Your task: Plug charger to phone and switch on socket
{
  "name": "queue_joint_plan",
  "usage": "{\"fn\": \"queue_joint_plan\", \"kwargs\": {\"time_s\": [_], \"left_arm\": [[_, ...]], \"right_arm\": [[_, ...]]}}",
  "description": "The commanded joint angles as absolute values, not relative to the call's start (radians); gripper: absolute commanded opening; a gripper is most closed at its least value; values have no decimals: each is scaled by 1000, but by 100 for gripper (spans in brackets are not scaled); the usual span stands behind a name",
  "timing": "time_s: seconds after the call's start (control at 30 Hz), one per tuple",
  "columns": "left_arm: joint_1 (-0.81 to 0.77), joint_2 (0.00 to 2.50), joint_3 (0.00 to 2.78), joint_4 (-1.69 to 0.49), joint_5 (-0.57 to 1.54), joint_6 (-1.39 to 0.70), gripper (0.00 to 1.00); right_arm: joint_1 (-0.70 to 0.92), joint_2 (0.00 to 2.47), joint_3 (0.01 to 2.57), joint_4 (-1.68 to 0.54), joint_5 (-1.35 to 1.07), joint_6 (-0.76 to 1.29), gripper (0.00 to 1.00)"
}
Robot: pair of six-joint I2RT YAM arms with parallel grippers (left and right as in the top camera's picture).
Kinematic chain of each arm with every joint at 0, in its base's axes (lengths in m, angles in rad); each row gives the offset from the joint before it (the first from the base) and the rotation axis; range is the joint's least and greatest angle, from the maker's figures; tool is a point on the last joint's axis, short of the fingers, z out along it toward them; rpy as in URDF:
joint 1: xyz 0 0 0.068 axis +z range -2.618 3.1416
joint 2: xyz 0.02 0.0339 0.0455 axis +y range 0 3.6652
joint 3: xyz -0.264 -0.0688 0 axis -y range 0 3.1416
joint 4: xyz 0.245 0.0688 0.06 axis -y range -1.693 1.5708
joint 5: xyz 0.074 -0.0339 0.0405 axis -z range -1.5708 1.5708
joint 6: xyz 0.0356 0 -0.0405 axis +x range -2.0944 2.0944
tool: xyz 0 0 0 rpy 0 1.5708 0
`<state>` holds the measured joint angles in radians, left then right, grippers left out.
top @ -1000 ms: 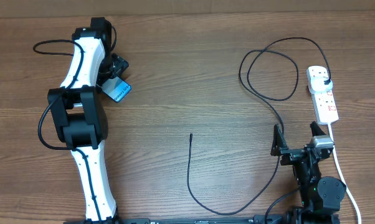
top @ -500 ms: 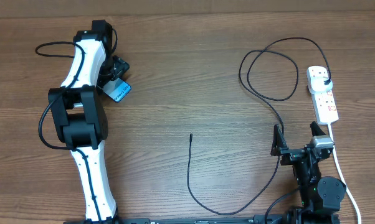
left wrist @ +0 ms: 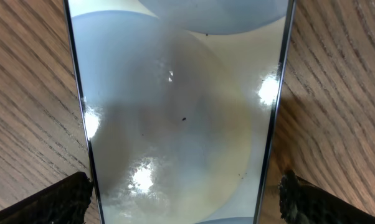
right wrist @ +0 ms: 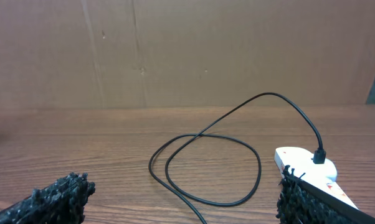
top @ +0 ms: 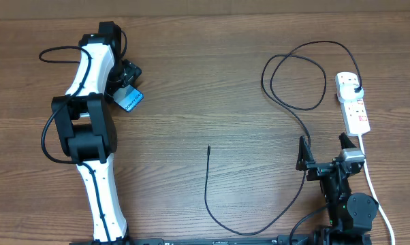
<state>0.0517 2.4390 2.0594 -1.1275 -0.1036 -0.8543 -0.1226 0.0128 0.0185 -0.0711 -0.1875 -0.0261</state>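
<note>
The phone point(top: 131, 100) lies at the back left, partly hidden under my left arm, blue screen up. In the left wrist view it point(left wrist: 181, 112) fills the frame between my left gripper's point(left wrist: 184, 199) fingers. The left finger touches its edge and a thin gap shows at the right finger. In the overhead view the left gripper point(top: 125, 83) sits over the phone. The black charger cable point(top: 206, 187) loops across the table; its tip point(top: 209, 148) lies free mid-table and its plug point(top: 355, 83) sits in the white socket point(top: 353, 102). My right gripper point(top: 323, 153) is open and empty near the front, left of the socket point(right wrist: 306, 165).
The socket's white cord point(top: 372, 184) runs toward the front edge past my right arm. The charger cable point(right wrist: 206, 168) loops ahead of the right gripper point(right wrist: 184, 199). A cardboard wall point(right wrist: 175, 50) stands behind the table.
The left arm has shifted very slightly over the phone. The right arm, the cable and the socket have not moved.
</note>
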Motion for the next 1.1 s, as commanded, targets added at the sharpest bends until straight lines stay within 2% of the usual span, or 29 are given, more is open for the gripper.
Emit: {"fn": "queue_joint_plan", "kwargs": {"time_s": [0.0,1.07], "left_arm": [[62,2450,2031,-1125,-95,-818,100],[101,2450,2030,-1125,-73,-770,100]], "right_arm": [[-117,3,8,-66,-192,-24,100],[-117,3,8,-66,-192,-24,100]]}}
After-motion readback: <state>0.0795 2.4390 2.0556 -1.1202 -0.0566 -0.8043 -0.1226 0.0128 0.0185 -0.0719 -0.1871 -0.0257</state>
